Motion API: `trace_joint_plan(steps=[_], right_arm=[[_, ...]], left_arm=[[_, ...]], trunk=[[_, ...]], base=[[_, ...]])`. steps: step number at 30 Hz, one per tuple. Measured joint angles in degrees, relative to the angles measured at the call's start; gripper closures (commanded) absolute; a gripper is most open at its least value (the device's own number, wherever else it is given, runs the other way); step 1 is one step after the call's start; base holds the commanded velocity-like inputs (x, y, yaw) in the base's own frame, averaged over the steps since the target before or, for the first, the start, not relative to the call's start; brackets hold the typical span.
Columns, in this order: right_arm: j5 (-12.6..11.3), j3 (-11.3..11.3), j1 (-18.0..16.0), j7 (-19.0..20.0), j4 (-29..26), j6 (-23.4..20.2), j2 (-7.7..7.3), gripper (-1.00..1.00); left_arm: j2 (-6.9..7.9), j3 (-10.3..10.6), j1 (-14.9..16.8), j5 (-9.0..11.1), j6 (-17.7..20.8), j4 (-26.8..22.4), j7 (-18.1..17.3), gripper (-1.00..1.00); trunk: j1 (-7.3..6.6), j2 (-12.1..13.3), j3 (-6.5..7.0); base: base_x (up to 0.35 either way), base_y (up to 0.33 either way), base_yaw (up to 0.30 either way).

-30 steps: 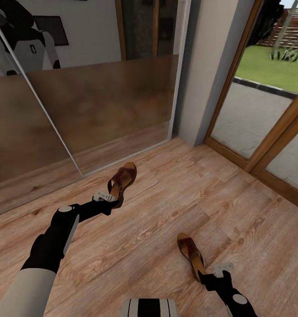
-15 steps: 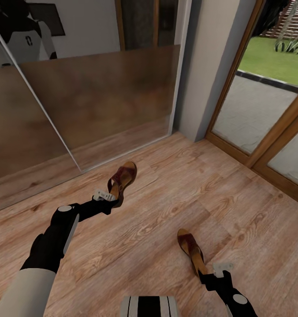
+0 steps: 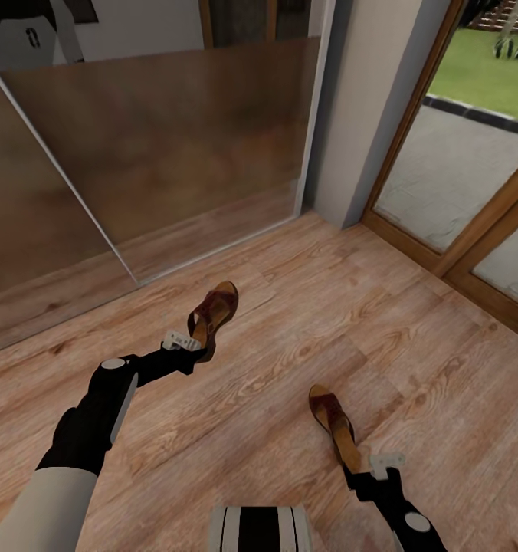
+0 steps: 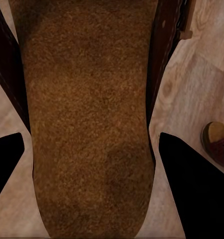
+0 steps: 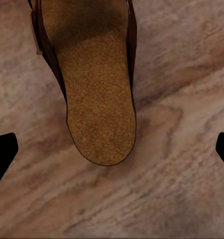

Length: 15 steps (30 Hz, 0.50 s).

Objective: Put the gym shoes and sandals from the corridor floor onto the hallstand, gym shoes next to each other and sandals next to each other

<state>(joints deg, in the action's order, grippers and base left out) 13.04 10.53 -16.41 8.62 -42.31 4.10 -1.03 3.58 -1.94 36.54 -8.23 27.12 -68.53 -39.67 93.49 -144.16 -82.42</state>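
Observation:
My left gripper (image 3: 200,351) is shut on the heel end of one dark brown sandal (image 3: 213,309), which is tilted above the corridor floor (image 3: 274,360). In the left wrist view its tan footbed (image 4: 87,114) lies between the two black fingers (image 4: 184,174). The other sandal (image 3: 332,422) lies flat on the planks, and it also appears in the left wrist view (image 4: 219,144). My right gripper (image 3: 360,479) stands open just behind that sandal's heel (image 5: 99,114), its fingertips (image 5: 3,152) wide apart. The gym shoes and the hallstand are out of view.
A mirrored sliding door (image 3: 175,153) runs along the back left. A grey wall corner (image 3: 358,115) stands behind. Wood-framed glass doors (image 3: 458,176) line the right side. My base (image 3: 259,529) is at the bottom edge.
The camera has tilted, so floor, mirror and the right-hand sandal slid up the picture. The sandal in my left gripper kept its place with the arm.

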Motion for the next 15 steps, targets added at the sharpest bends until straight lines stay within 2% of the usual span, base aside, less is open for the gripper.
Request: trace_joint_plan(steps=[2, 6, 13, 15], right_arm=[[0.11, 0.00, 0.00, 0.02, 0.04, 3.94, -0.01, -1.00], [0.19, 0.14, 0.00, 0.03, 0.03, 7.44, -0.06, -1.00], [0.23, 0.04, 0.00, 0.03, 0.12, 8.63, -0.01, -1.00], [0.24, 0.05, 0.00, 0.03, 0.14, 8.71, -0.01, -1.00]], left_arm=[[0.01, 0.02, 0.00, 0.01, -0.05, 0.03, 0.08, 1.00], [0.14, 0.14, 0.00, 0.04, -0.02, -0.32, 0.14, 1.00], [0.27, 0.20, 0.00, 0.06, 0.01, -0.46, 0.20, 1.00], [0.29, 0.21, 0.00, -0.03, -0.01, -0.38, 0.18, 1.00]], trunk=[[0.00, 0.00, -0.08], [0.00, 0.00, -0.14], [0.00, 0.00, -0.16], [0.05, -0.02, -0.60]], base=[[0.000, 0.000, 0.000], [0.000, 0.000, 0.000], [0.000, 0.000, 0.000], [0.000, 0.000, 0.000]])
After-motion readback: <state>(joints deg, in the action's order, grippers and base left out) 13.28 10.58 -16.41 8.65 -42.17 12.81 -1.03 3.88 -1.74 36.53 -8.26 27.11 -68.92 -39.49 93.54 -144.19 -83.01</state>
